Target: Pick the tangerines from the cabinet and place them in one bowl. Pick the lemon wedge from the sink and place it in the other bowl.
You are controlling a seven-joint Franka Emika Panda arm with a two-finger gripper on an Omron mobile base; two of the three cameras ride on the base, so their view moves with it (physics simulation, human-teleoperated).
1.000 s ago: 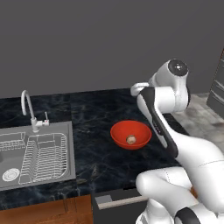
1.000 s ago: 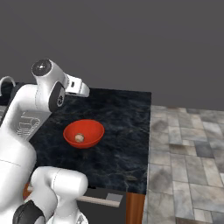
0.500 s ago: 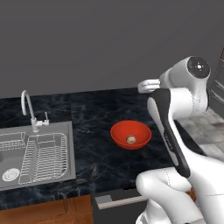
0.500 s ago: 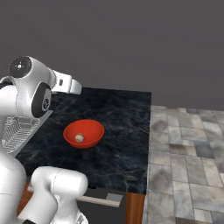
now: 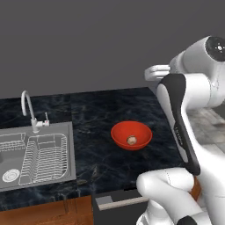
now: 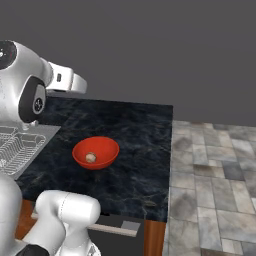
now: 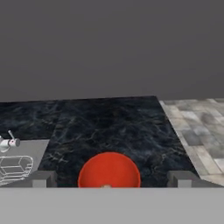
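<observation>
Hand (image 7: 109, 179) wide and empty, high above the red bowl (image 5: 131, 135) on the worktop (image 5: 96, 114), one small pale round item (image 5: 131, 140) inside. Risk: swinging off for the next fruit, the arm could clip the bowl

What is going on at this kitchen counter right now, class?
A white robot arm is raised above a dark marble counter. Its end effector is open and holds nothing, looking out over a red bowl. One small pale round item already lies in that bowl. To the robot's left, a steel sink with a wire dish rack and a curved faucet is untouched at this moment.
</observation>
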